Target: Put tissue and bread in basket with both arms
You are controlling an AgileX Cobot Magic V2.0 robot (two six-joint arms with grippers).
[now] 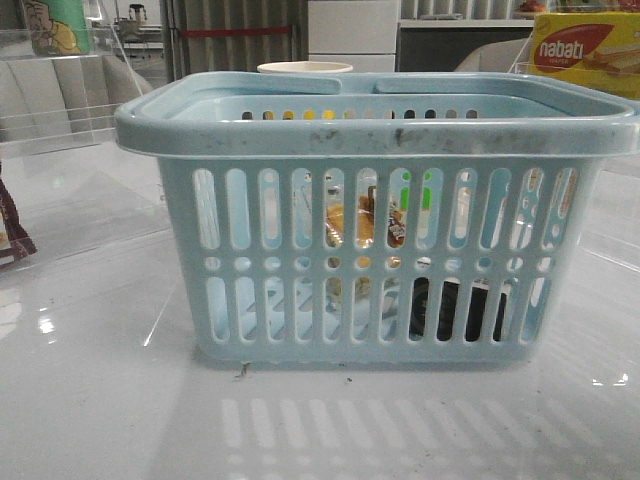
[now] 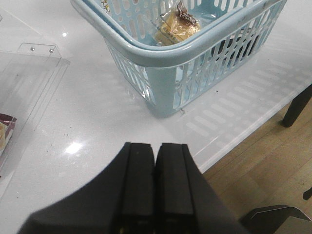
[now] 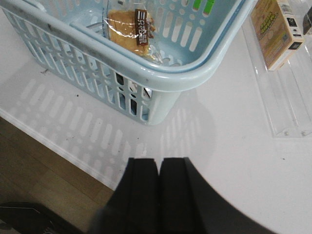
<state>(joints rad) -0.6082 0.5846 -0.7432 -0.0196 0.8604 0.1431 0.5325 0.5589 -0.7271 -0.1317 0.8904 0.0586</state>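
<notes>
The light-blue basket [image 1: 370,130] stands in the middle of the white table. The bread [image 1: 362,226] in its clear wrapper lies inside it and shows through the slots. It also shows from above in the left wrist view [image 2: 176,28] and in the right wrist view [image 3: 130,27]. The black tissue [image 1: 456,310] lies on the basket floor at the front right, behind the slots. My left gripper [image 2: 156,147] is shut and empty over the table, short of the basket's corner [image 2: 163,87]. My right gripper [image 3: 160,162] is shut and empty, short of the basket's other corner [image 3: 161,83]. Neither gripper shows in the front view.
A yellow nabati box [image 1: 585,50] stands at the back right and shows in a clear tray [image 3: 287,107] in the right wrist view. A maroon-brown packet [image 1: 12,235] lies at the far left. A paper cup [image 1: 305,68] is behind the basket. The table's front edge [image 2: 243,131] drops to the wooden floor.
</notes>
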